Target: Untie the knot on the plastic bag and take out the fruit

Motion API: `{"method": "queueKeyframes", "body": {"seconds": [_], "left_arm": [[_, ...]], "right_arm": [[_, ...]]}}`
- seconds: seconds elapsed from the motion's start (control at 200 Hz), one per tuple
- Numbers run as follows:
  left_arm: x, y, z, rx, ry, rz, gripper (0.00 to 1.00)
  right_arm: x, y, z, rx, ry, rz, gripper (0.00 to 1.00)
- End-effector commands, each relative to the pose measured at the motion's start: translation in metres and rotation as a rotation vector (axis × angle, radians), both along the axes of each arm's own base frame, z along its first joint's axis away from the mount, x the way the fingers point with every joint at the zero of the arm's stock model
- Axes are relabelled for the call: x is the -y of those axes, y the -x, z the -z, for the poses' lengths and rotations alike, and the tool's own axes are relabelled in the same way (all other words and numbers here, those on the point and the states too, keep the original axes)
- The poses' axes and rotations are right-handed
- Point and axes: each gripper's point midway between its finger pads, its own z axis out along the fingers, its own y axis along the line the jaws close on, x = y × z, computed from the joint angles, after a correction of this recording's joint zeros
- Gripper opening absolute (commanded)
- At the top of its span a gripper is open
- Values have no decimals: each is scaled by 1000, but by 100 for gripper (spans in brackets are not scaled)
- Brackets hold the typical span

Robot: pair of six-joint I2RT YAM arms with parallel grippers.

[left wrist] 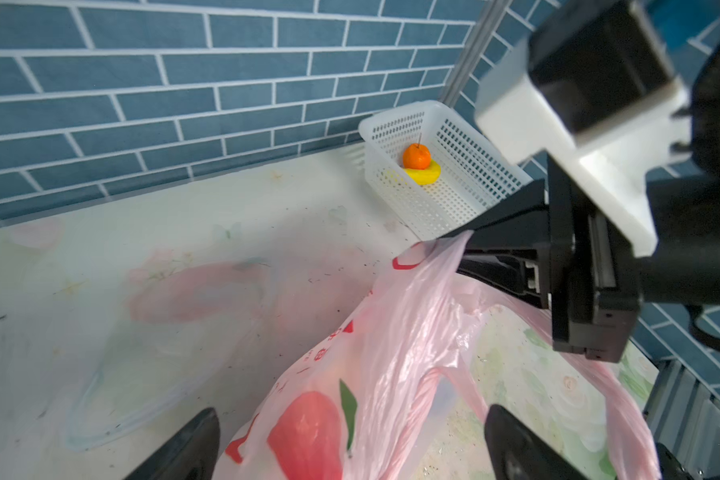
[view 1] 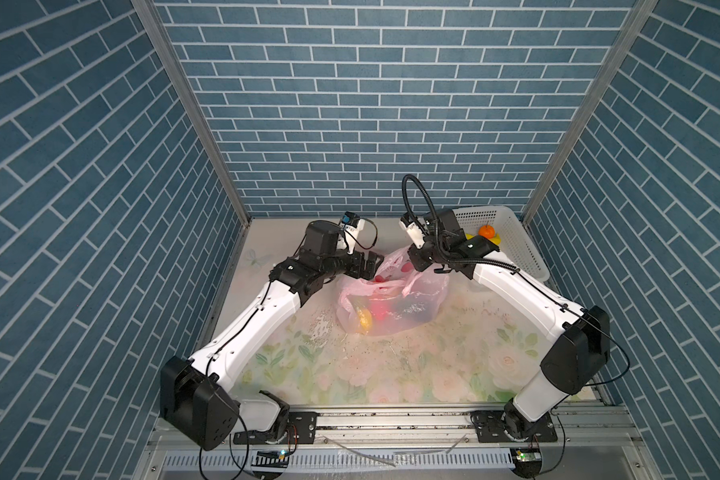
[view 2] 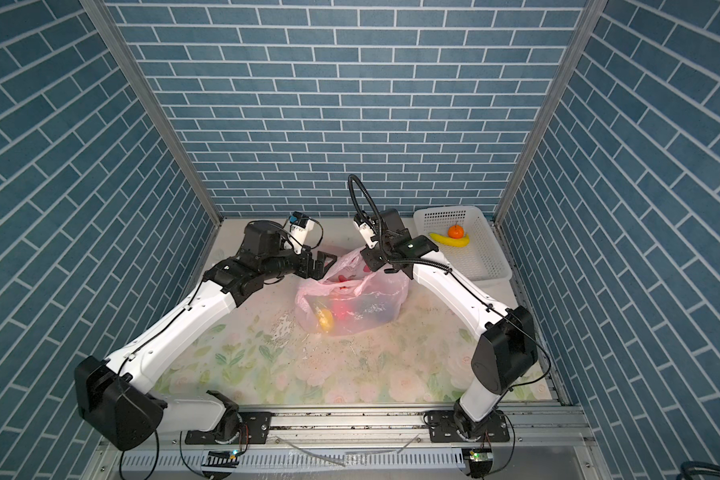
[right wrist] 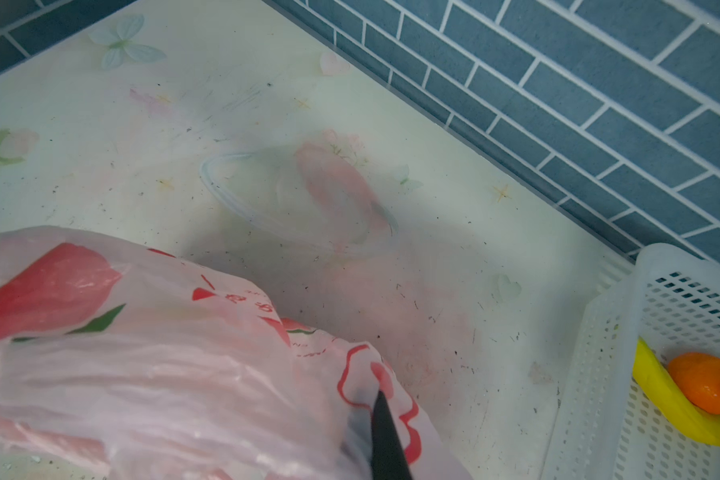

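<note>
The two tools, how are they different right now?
The left tool is open wide; the right tool is shut. The right tool pinches the top edge of the pink plastic bag; the left tool grips nothing, with bag film loose between its jaws. Both are black and up at the bag's top.

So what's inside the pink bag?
Through the plastic bag, whose film is thin, a yellow fruit, a red fruit and something dark show. The crumpled film blurs them, so anything underneath them cannot be seen.
</note>
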Motion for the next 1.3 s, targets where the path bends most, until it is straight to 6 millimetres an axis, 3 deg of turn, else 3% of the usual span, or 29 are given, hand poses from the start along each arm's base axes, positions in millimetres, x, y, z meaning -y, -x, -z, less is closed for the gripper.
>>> {"method": "queueKeyframes", "body": {"seconds": [0.0,0.205,0.295,0.535,0.79,0.89,0.965,1.02,1.185,1.29], "left_arm": [[15,5,12,-11,-31,58,100],[27,-7,17,9,-42,48,100],[19,-24,30,8,-113,-50,100],[-28,-61,70,-36,-322,-319,100],[-97,-58,94,-143,-398,-446,93],[-110,-51,103,-176,-397,-431,75],[-115,-47,112,-212,-376,-417,51],[-119,-44,117,-232,-371,-413,39],[-111,-40,120,-246,-340,-350,12],[-105,-41,113,-244,-321,-321,2]], "right_arm": [[-2,6,-31,11,-66,-9,0],[-3,12,-44,15,-97,-22,0],[-4,14,-49,21,-113,-29,0],[2,22,-59,38,-123,-35,0],[30,16,-59,71,-74,19,0],[40,10,-60,75,-82,39,0],[46,6,-60,76,-86,52,0],[51,2,-58,76,-81,61,0],[64,-12,-56,82,-83,92,0],[70,-18,-52,79,-76,109,0]]}}
